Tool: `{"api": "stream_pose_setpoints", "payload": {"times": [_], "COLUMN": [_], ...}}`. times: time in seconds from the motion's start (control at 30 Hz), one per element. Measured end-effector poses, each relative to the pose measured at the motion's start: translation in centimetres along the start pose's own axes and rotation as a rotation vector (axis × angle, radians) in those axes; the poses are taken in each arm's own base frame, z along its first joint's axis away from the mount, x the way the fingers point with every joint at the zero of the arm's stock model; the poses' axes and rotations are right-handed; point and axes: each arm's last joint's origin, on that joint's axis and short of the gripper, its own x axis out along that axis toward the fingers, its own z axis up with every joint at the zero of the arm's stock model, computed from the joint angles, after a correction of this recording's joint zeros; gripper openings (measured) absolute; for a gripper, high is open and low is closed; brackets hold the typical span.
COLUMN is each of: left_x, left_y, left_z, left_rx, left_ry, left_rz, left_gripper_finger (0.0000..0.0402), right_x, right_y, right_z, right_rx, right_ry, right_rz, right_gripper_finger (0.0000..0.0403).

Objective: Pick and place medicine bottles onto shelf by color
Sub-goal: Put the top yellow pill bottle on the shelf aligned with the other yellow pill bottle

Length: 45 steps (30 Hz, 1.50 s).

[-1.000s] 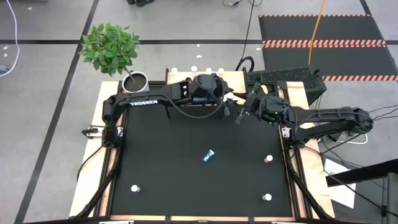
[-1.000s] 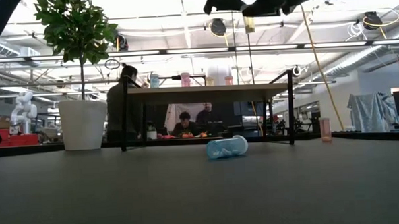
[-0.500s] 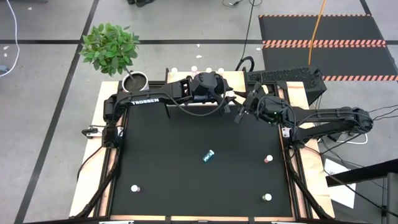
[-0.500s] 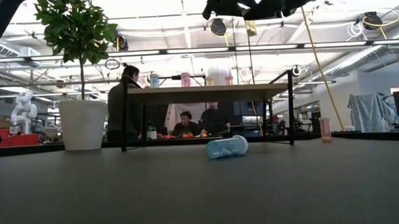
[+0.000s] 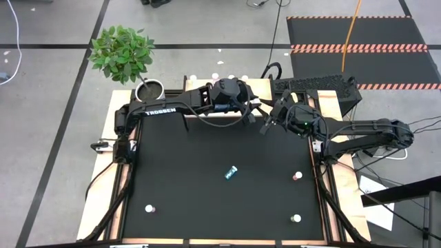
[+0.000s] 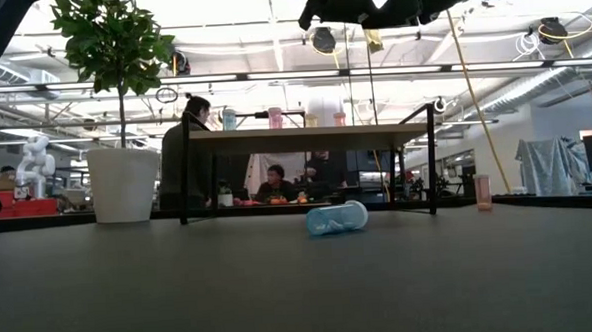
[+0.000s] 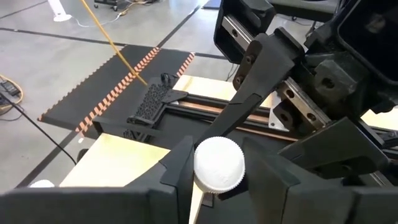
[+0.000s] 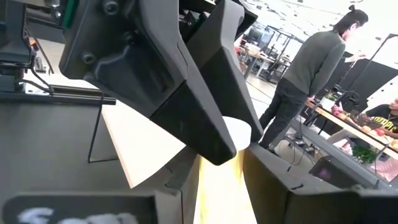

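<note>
A yellow bottle [image 6: 372, 41] with a white cap [image 7: 219, 165] hangs high over the table's far side, between my two grippers. My left gripper [image 5: 252, 114] comes from the table's left and my right gripper [image 5: 264, 125] from its right; both are shut on the bottle. On the black table a teal-blue bottle [image 5: 231, 173] lies on its side. A pink bottle [image 5: 297, 176] and two more bottles [image 5: 149, 207] [image 5: 295, 218] stand upright. The wooden shelf [image 6: 305, 138] at the far edge carries several bottles [image 6: 275, 117]. My left gripper pinches the white cap's rim [image 7: 198, 168] between its two fingers, one on either side, and the cap's top faces its wrist camera. The fingers slant slightly downward, coming from the table's left. The bottle is lifted clear of table and shelf. My right gripper has the bottle's yellow body [image 8: 219, 186] between its two fingers, coming roughly level from the table's right. The body runs along the fingers, with the cap [image 8: 241, 132] at the end away from the wrist. The left gripper's fingers hide the rest.
A white plant pot [image 6: 123, 184] with a leafy plant stands at the table's far left corner, beside the shelf. People sit and stand in the room beyond the shelf. The black table's middle and near part hold only the scattered bottles.
In the low view my left gripper's dark fingers have edged in over the yellow bottle's top and now cover more of it. My right gripper and the bottle have stayed in place.
</note>
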Motion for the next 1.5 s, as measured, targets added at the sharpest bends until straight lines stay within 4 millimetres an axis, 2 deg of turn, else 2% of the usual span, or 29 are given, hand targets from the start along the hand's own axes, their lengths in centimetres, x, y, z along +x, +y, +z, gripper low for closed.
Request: {"api": "stream_pose_setpoints", "payload": {"times": [0.3,0.5,0.83,1.0,1.13,1.5], "left_x": [0.0,0.1,0.1,-0.1,-0.3,-1.2], "left_y": [0.2,0.8,1.2,1.7,2.2,3.9], "left_z": [0.2,0.2,0.1,0.1,0.1,-0.3], "left_rx": [0.017,-0.004,-0.015,-0.021,-0.023,-0.028], "left_ry": [-0.022,-0.020,-0.006,0.001,0.016,0.104], "left_rz": [0.005,0.016,0.024,0.036,0.045,0.077], "left_gripper_finger": [0.0132,0.0120,0.0125,0.0124,0.0124,0.0124], "right_x": [0.1,0.3,0.3,0.2,0.1,-1.4], "right_y": [-0.2,-0.6,-0.5,-0.1,0.2,-0.8], "right_z": [0.1,0.0,-0.7,-1.3,-1.7,-2.3], "right_rx": [-0.005,0.086,0.170,0.205,0.249,0.293], "right_ry": [-0.014,-0.004,0.056,0.109,0.145,0.237], "right_rz": [-0.015,-0.030,-0.019,0.061,0.133,0.121], "right_gripper_finger": [0.0110,0.0141,0.0204,0.0223,0.0233,0.0240]}}
